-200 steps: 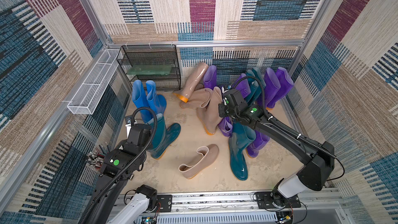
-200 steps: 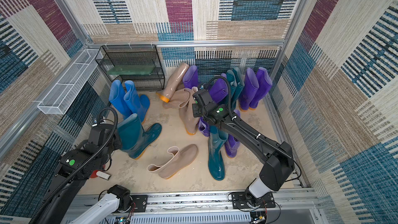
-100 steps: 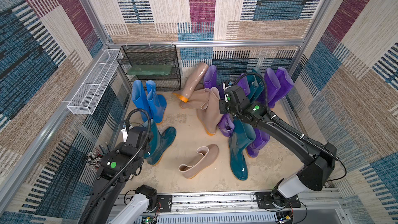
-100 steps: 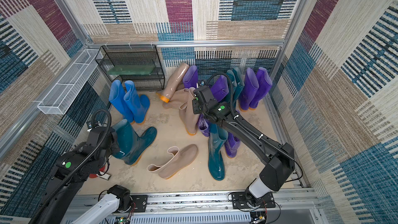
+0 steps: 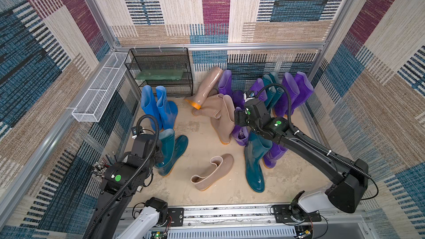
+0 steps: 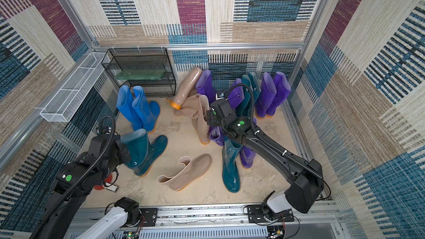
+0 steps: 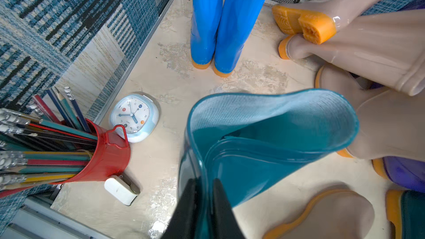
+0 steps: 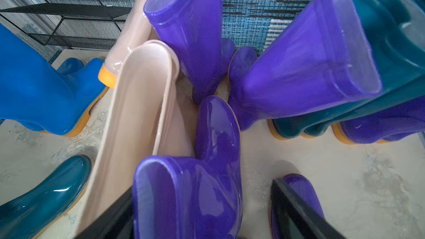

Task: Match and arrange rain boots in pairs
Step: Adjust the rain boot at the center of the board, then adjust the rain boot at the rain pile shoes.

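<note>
At back wall point(image 5: 253, 63): blue pair point(image 5: 158, 109), purple pair point(image 5: 296, 93) stand matched.
Still scattered: tan boots point(image 5: 213, 171), short purple boots point(image 8: 213, 145).
Left end effector point(image 7: 204, 182): astride teal boot point(image 7: 253, 168) rim, grip unclear.
Right end effector point(image 8: 202, 187): released.

The left gripper point(image 7: 204, 205) is at the top edge of a teal boot point(image 7: 264, 134). One dark finger point(image 7: 222, 208) is inside the boot wall and the other is outside. I cannot tell if they pinch it. The boot stands up with its mouth wide open.

Farther off, two blue boots point(image 7: 220, 19) stand side by side. To the right, tan boots point(image 7: 368, 42) lie in a heap, and one shows its orange sole point(image 7: 305, 25).

By the left wall are a red cup point(image 7: 108, 155) full of pencils, a clock point(image 7: 134, 117) just beside it, and a white box point(image 7: 120, 190). Near right lies a short tan boot point(image 7: 333, 214), next to a teal boot point(image 7: 404, 173).
</note>
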Robot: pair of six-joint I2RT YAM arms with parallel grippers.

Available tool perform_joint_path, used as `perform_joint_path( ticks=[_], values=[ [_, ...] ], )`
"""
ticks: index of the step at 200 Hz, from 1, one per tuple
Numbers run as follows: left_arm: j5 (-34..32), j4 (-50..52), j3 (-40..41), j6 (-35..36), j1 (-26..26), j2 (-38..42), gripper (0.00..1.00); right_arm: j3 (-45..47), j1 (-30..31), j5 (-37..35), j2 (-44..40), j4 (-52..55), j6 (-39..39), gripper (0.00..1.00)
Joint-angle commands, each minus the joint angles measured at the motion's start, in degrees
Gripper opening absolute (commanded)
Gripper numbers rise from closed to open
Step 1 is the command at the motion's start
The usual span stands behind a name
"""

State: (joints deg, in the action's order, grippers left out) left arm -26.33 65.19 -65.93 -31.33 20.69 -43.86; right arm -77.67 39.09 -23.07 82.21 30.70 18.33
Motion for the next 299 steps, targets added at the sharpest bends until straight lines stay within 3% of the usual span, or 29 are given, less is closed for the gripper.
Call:
perform_joint_path(
  ticks=[1,18,40,50,108,160,202,244,259,299],
  values=[
    [2.13,1.33,-1.34,0.34,-0.04,-0.03,0.50,0.87,-0.70,-0.30,-2.41,-0.05,1.23,0.90],
    [2.09,2.35,-3.73,-0.23,-0.10,0.03,0.76,1.44,-0.69,0.76,-3.86,-1.37,-0.30,0.92],
    [5.25,3.34,-9.19,1.31,-0.03,-1.64,0.84,0.67,-0.77,1.69,-4.61,-1.28,-1.20,0.95],
    [7.75,3.56,-12.30,2.52,-0.05,-3.34,0.93,-0.08,-0.69,1.97,-4.83,-0.99,-1.45,0.95],
    [20.95,1.77,-28.66,11.79,0.14,-18.97,0.93,-2.63,-0.56,1.70,-6.05,-1.73,-2.95,0.97],
    [28.60,-17.88,-36.34,19.23,0.23,-41.63,0.80,-1.63,-2.61,2.51,-5.61,-7.22,-1.88,0.96],
    [28.92,-20.16,-62.47,23.64,0.21,-68.71,0.79,-2.48,-6.68,6.65,-3.04,-8.80,0.52,0.96],
    [26.47,-21.82,-87.75,26.58,0.23,-89.30,0.91,-0.97,-8.20,6.89,-1.54,-8.99,1.66,0.98],
    [25.16,-25.34,-89.28,26.97,0.14,-92.30,0.94,-0.61,-9.00,8.00,-1.19,-8.59,2.40,0.98],
    [28.68,-34.86,-83.22,28.38,0.14,-94.14,0.96,0.73,-10.12,8.71,-0.43,-8.58,2.22,0.99]
  ],
)
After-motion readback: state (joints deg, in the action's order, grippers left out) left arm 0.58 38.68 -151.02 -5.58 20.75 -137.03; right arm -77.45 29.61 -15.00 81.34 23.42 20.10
